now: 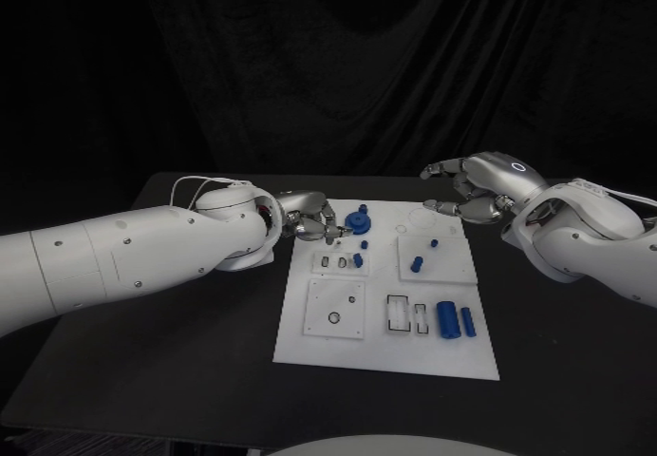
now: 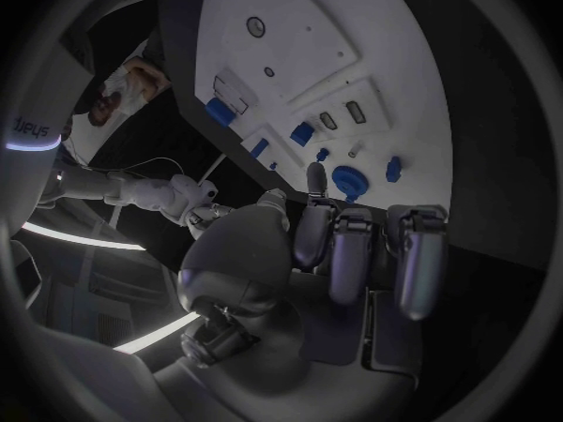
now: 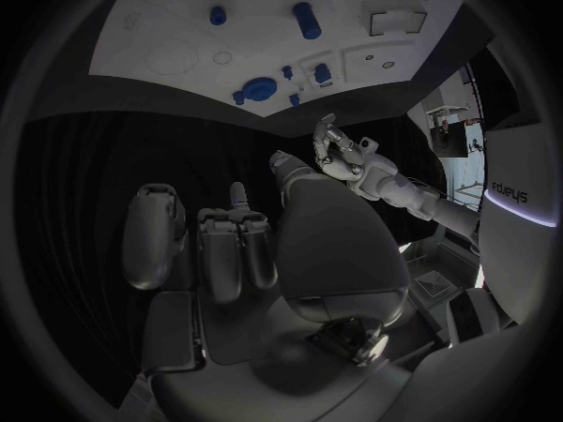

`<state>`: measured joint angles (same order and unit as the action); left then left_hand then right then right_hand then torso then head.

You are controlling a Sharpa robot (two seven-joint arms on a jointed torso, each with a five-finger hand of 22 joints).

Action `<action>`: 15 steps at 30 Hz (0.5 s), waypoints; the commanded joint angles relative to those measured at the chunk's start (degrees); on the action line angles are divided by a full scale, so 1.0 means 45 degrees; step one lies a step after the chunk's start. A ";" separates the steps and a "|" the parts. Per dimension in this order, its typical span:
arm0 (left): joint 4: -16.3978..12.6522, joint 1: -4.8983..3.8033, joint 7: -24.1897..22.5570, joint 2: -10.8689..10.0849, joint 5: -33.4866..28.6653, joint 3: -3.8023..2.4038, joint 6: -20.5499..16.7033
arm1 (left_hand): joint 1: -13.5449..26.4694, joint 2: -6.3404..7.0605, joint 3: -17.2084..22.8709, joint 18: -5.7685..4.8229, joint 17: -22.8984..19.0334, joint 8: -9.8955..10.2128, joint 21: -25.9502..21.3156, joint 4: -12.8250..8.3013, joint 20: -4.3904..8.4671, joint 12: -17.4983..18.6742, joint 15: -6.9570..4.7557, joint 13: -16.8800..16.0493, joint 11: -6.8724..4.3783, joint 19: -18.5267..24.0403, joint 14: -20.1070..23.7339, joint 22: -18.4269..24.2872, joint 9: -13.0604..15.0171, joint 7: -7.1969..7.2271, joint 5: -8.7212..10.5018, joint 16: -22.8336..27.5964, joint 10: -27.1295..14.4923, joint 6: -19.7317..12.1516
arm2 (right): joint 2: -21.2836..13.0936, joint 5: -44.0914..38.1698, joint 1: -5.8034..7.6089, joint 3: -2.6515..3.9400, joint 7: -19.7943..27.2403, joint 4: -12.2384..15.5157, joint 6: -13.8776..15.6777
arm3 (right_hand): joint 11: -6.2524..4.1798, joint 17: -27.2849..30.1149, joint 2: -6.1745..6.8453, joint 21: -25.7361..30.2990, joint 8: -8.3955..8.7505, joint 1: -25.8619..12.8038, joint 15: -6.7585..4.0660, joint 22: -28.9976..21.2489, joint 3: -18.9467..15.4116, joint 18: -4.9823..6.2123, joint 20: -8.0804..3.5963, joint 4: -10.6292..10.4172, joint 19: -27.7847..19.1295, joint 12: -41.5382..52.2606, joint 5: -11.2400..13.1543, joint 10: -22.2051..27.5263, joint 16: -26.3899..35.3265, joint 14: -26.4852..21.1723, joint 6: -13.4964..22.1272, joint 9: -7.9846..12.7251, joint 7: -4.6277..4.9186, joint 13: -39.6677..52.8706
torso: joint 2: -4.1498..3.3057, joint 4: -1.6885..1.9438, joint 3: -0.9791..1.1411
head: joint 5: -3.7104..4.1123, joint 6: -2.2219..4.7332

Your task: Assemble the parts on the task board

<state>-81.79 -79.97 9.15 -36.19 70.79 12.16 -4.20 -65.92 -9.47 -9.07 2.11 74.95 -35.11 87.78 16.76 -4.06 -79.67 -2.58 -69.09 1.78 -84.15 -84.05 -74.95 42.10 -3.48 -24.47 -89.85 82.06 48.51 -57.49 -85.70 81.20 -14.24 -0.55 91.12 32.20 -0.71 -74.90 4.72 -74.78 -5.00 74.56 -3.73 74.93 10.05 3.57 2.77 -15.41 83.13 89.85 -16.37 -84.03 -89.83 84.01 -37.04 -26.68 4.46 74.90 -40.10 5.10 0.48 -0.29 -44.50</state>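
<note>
Left hand [image 1: 309,220] hovers at the far left edge of the board [image 1: 309,347], fingers loosely curled with gaps between them and nothing in them. In the left wrist view the fingers [image 2: 352,248] hang side by side above the board's edge, one tip near the blue gear [image 2: 348,179] but apart from it.

Right hand [image 1: 482,190] is raised over the far right corner of the board, fingers bent and spread, holding nothing. The right wrist view shows its fingers [image 3: 223,244] over the black table [image 1: 164,370], off the board's edge.

On the board, the gear [image 1: 359,223] stands at the far end, just right of the left hand, with a small blue peg [image 1: 365,208] beyond it. Near of the gear is a raised plate with slots; a short blue piece [image 1: 357,259] stands at its right side and another small blue piece [image 1: 366,245] sits just beyond that. To the right, a second raised plate carries two small blue pins, one farther [image 1: 434,243] and one nearer [image 1: 416,263]. At the near right of the board lie two blue cylinders side by side, the thicker one [image 1: 446,319] on the left, the thinner one [image 1: 468,321] on the right, beside two rectangular frames [image 1: 399,313]. At the near left sits a square plate [image 1: 335,307] with a ring marking and a small hole.
</note>
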 commanded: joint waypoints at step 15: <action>0.0225 -0.0024 0.2793 0.1206 0.1927 -0.0012 0.0251 | 0.0787 0.0205 -0.0488 -0.0168 0.3345 -0.0190 0.0049 0.0002 0.0410 -0.2296 -0.0399 -0.4646 -0.0813 -0.0431 -0.1322 -0.2235 0.1530 0.0374 0.0020 -0.0033 0.1765 0.0566 | -0.0074 0.0024 -0.0036 0.0007 -0.0719 0.0093 -0.0424 | 0.0090 -0.3355 -0.0054 -0.0073 -0.0117 0.0056 0.0046 0.2433 0.0006 -0.0095 0.0025 -0.0050 0.0066 0.0034 0.0030 -0.1327 -0.0037 0.1332 -0.0255 0.0061 0.0041 0.3355 | -0.0049 -0.0165 0.0095 | -0.0044 -0.0439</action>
<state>-80.82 -79.97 18.99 -31.01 77.32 12.16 -4.03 -62.74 -8.52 -11.05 2.12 74.94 -35.94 87.78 16.80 -2.63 -89.87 -4.01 -74.96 -1.47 -83.95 -84.05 -74.94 48.78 -1.76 -24.46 -89.85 84.11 50.75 -57.86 -85.56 81.16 -14.25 -2.03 91.52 31.14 -0.71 -74.90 4.73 -74.78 -5.21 74.56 -3.73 74.92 10.05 3.57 2.77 -15.41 83.13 89.85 -16.37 -84.03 -89.83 84.01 -37.83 -26.45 4.60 74.94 -40.34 4.47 0.98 -0.42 -46.19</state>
